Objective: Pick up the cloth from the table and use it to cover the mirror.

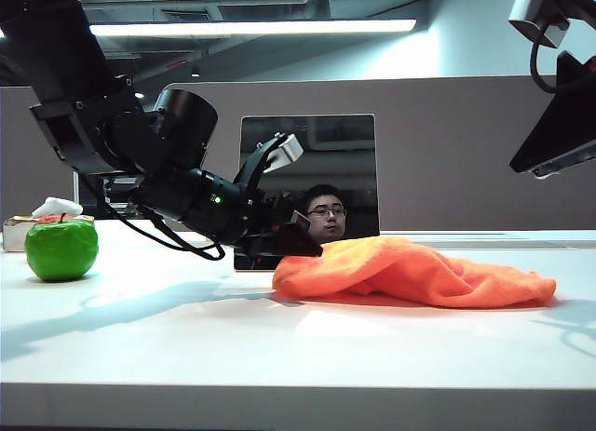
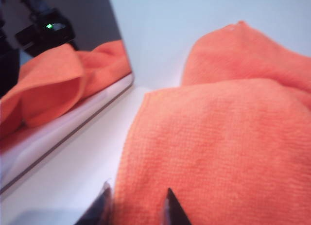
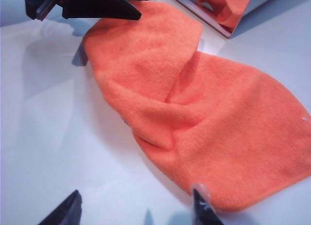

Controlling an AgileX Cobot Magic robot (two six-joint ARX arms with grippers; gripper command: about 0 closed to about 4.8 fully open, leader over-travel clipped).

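The orange cloth (image 1: 410,273) lies rumpled on the white table (image 1: 186,356), just in front of the upright mirror (image 1: 317,170). My left gripper (image 1: 296,237) is low at the cloth's left end, next to the mirror's lower edge. In the left wrist view its fingertips (image 2: 138,205) are apart and straddle the edge of the cloth (image 2: 218,147), which lies flat between them; the mirror (image 2: 63,64) reflects orange folds. My right gripper (image 3: 137,198) hovers open above the near edge of the cloth (image 3: 194,103) with bare table between its fingers. The right arm (image 1: 563,124) hangs high.
A green apple (image 1: 61,249) stands at the far left of the table, with a small box (image 1: 17,232) and a white object (image 1: 56,206) behind it. A grey partition (image 1: 466,152) runs along the back behind the mirror.
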